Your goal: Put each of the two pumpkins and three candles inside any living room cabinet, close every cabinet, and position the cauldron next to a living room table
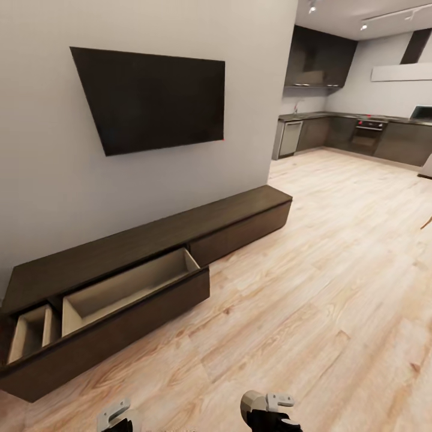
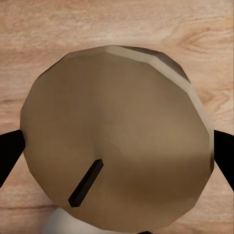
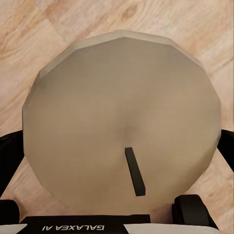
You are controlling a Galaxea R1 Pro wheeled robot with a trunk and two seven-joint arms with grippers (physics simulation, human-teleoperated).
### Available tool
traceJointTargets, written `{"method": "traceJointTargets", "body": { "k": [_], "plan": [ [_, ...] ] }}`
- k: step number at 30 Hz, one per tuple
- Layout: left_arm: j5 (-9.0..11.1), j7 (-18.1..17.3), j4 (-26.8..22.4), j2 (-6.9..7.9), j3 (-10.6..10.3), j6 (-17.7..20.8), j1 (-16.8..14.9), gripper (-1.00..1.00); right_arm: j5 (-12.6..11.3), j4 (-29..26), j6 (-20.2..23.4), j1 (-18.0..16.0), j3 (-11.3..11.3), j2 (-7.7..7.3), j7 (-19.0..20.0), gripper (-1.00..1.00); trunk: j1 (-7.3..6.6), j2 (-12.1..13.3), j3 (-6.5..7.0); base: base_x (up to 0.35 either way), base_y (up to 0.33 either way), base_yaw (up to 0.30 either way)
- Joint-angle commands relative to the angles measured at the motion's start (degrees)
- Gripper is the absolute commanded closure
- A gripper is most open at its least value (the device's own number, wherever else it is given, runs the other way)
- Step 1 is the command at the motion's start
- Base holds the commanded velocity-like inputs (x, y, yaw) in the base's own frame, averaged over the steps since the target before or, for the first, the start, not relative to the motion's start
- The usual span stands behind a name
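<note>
My left gripper (image 2: 117, 146) is shut on a beige-tan candle (image 2: 117, 122); I see its flat top and dark wick, with black fingers (image 2: 7, 156) at both sides. The right gripper (image 3: 117, 146) is shut on a second candle (image 3: 122, 107) in the same way. Low in the head view are the left gripper (image 1: 114, 415) and the right gripper (image 1: 268, 409), the right one with the candle (image 1: 251, 404) in it. The long dark-brown cabinet (image 1: 150, 240) runs along the wall ahead to the left. Its wide drawer (image 1: 129, 288) stands pulled out and holds nothing. The pumpkins are out of view.
A narrower compartment (image 1: 30, 333) at the cabinet's left end is also open. A dark TV (image 1: 150, 96) hangs on the wall above. Bare wood floor (image 1: 312, 288) stretches right toward the grey kitchen (image 1: 360, 132) at the back.
</note>
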Motion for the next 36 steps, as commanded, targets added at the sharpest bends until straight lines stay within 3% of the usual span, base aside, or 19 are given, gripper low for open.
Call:
{"method": "traceJointTargets", "body": {
  "k": [1, 36],
  "plan": [
    [0.0, 0.0, 0.0, 0.0, 0.0, 0.0, 0.0, 1.0, 0.0, 0.0, 0.0, 0.0, 0.0, 0.0, 0.0, 1.0, 0.0, 0.0, 0.0, 0.0, -0.007, 0.291],
    [0.0, 0.0, 0.0, -0.26, 0.0, 0.0, 0.0, 1.0, 0.0, 0.0, 0.0, 0.0, 0.0, 0.0, 0.0, 1.0, 0.0, 0.0, 0.0, 0.024, -0.136, 0.291]
  ]
}}
